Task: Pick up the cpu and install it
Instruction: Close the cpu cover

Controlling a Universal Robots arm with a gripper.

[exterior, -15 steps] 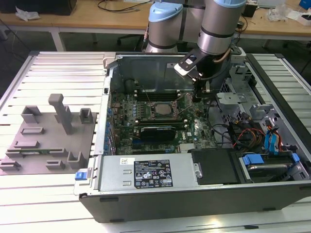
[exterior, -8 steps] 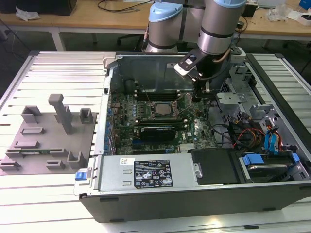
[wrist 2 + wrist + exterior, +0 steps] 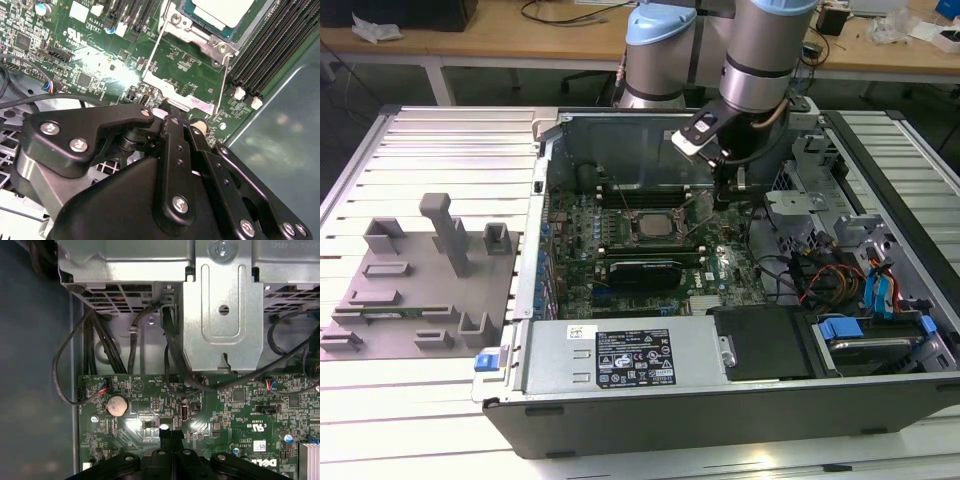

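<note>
Close by the pincer [image 3: 169, 109], cpu [image 3: 215, 12] in its socket [image 3: 196, 40].

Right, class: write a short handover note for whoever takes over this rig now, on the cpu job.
Gripper: shut, holding nothing I can see, low over the motherboard beside the open load plate.
Cpu: lying in the socket, silvery top up.
Done: cpu picked up and seated.
Left: load plate not yet closed over it.
</note>
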